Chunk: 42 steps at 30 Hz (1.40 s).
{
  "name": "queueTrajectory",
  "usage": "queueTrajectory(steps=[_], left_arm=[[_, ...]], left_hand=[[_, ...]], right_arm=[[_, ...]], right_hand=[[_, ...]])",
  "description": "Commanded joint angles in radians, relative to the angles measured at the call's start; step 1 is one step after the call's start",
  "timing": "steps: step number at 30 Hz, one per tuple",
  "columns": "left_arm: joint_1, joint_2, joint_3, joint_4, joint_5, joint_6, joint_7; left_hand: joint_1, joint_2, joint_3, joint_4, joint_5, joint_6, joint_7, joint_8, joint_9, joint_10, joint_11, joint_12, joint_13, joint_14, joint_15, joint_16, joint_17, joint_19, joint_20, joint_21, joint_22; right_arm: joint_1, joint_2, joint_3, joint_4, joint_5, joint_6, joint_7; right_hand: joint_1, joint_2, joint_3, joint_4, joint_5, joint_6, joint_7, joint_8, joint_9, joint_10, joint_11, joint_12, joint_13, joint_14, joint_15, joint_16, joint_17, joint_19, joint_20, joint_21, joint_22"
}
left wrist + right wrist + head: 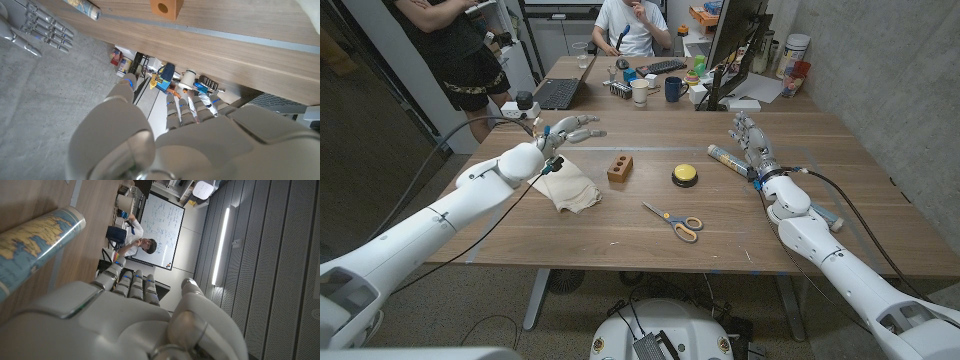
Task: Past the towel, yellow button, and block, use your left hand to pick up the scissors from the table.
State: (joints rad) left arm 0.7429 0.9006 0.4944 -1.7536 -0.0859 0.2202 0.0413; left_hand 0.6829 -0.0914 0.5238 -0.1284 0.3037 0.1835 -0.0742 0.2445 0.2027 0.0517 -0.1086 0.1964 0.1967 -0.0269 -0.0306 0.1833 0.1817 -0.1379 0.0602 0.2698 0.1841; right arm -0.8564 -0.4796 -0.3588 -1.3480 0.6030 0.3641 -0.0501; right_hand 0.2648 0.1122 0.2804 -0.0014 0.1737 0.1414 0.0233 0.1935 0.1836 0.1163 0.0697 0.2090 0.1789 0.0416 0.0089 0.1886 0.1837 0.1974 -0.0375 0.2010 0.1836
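Scissors point(673, 221) lying untouched in head view, left hand point(563, 132) fingers spread, empty, right hand point(752, 142) fingers extended, empty

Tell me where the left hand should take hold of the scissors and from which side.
Grip the scissors at the pivot, just ahead of the yellow handles, coming from above. They lie flat, blades pointing toward the towel, so the left hand fingers probably must pinch across the narrow middle.

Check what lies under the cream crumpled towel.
The cream crumpled cloth towel rests on the wooden table. Its folds cover whatever might be beneath; nothing sticks out.
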Motion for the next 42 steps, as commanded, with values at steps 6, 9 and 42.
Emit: queueTrajectory(steps=[6, 9, 42], left_arm=[[-0.135, 0.056, 0.115, -0.087, 0.248, 0.115, -0.143], [-0.162, 0.062, 0.134, -0.089, 0.289, 0.103, -0.188], [-0.193, 0.080, 0.108, -0.122, 0.342, -0.124, -0.410]], left_hand=[[0.052, 0.002, 0.007, -0.025, 0.001, -0.004, -0.020, 0.007, 0.009, -0.025, -0.017, -0.005, 0.004, -0.022, -0.035, -0.004, 0.000, -0.013, 0.008, -0.009, 0.003], [0.062, 0.002, 0.009, -0.029, 0.001, -0.005, -0.023, 0.009, 0.010, -0.029, -0.018, -0.006, 0.004, -0.025, -0.031, -0.003, 0.000, -0.014, 0.010, -0.011, 0.003], [0.170, 0.012, 0.021, -0.044, -0.005, -0.006, -0.043, 0.026, 0.023, -0.035, -0.045, 0.002, 0.008, -0.031, -0.021, 0.004, 0.002, -0.016, 0.003, -0.023, 0.005]], right_arm=[[0.006, 0.005, -0.003, -0.010, -0.013, -0.003, -0.020], [0.005, 0.006, -0.003, -0.012, -0.014, 0.000, -0.021], [-0.012, -0.007, 0.010, -0.104, -0.049, -0.060, -0.127]], right_hand=[[-0.008, -0.004, -0.004, 0.000, 0.007, 0.008, 0.001, 0.007, 0.002, 0.008, 0.004, 0.006, 0.003, 0.006, 0.004, 0.004, 0.002, -0.003, -0.037, 0.002, 0.003], [-0.008, -0.004, -0.004, 0.000, 0.007, 0.008, 0.001, 0.006, 0.002, 0.009, 0.004, 0.006, 0.003, 0.006, 0.005, 0.004, 0.002, -0.004, -0.036, 0.002, 0.003], [-0.013, -0.011, -0.007, -0.005, 0.008, 0.011, 0.001, 0.005, 0.002, 0.009, 0.006, 0.004, 0.003, 0.006, 0.006, 0.001, 0.001, -0.008, -0.036, 0.002, 0.003]])
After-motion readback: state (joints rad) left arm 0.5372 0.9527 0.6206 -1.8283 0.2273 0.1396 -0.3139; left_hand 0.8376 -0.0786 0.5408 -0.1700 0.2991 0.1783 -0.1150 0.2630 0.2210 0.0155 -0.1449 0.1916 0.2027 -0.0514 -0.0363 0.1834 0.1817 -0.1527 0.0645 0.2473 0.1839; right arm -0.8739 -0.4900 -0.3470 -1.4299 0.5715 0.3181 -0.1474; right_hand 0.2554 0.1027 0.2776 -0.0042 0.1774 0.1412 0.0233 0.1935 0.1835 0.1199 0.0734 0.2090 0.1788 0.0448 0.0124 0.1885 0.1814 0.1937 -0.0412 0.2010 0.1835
